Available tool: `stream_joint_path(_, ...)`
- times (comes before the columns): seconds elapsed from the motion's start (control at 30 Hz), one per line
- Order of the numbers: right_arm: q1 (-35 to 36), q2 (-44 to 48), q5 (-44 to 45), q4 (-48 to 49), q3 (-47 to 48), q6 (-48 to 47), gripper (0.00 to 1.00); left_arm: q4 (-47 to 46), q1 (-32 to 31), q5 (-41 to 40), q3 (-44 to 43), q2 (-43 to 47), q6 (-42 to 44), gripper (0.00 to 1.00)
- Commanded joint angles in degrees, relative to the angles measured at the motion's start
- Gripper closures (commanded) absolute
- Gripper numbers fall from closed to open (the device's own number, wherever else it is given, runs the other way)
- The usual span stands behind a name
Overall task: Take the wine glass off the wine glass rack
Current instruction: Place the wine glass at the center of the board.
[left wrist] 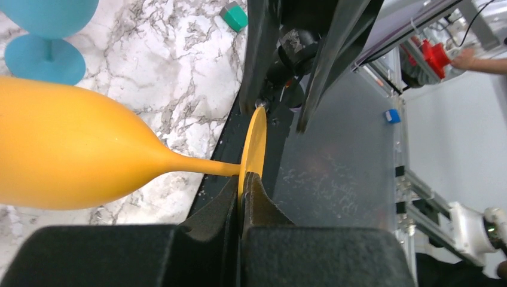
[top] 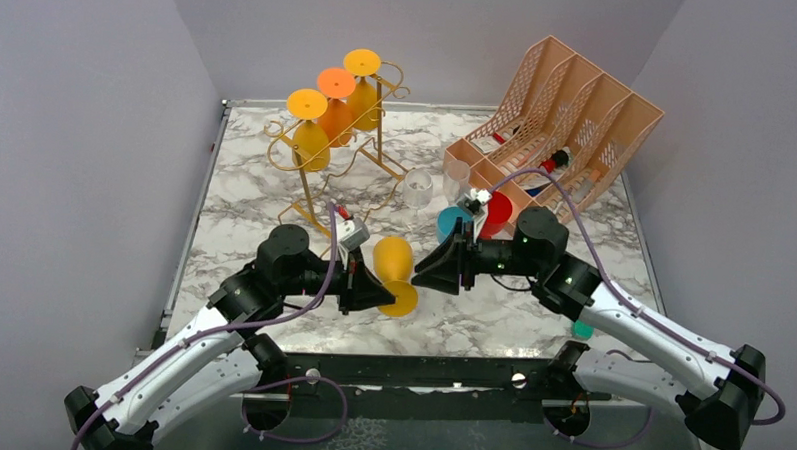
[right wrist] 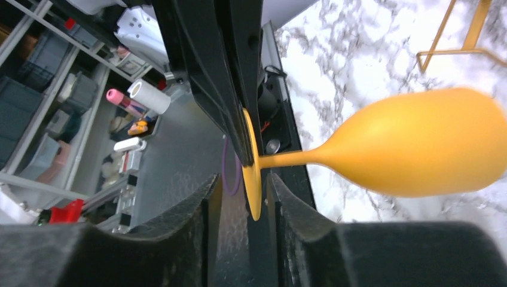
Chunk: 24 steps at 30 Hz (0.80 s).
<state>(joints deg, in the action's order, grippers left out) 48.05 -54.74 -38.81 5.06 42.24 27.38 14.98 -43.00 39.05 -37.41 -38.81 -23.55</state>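
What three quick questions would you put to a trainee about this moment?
1. True or false: the left gripper is shut on the foot of the yellow wine glass.
2. How many glasses hang upside down from the wine glass rack?
3. The right gripper is: A) shut on the stem; B) open, with one finger on each side of the foot; C) over the rack.
Key: 1 true; 2 three; 3 B.

plain grey walls [top: 88,124] enclose a white marble-patterned desk [top: 245,195] on three sides; cluttered storage shelves [right wrist: 42,113] stand beyond the desk.
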Motion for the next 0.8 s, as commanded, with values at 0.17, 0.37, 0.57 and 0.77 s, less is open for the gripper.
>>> stream_joint_path(0.17, 0.28, 0.82, 27.48, -14.63, 10.05, -5.29, 0.48, -9.67, -0.33, 10.34, 6.44, 9.33, 19.93, 1.0)
stream_joint_path(0.37, -1.44, -1.17, 25.43, -19.26, 15.76, -5.49, 0.2, -9.67, -0.3, 16.46, 10.77, 12.91, 40.77, 1.0)
stream_joint_path(0.57, -11.85, -10.46, 5.19, -25.23, 22.94, -9.2, 0.2, -9.63, -0.32, 16.26, 14.43, 13.52, 47.08, 1.0)
stream_joint_path(0.77, -12.11, -20.37, -15.57, -28.98, 25.72, -14.03, 0.27, -9.47, -0.33, 14.41, 16.86, 16.59, 49.87, 1.0)
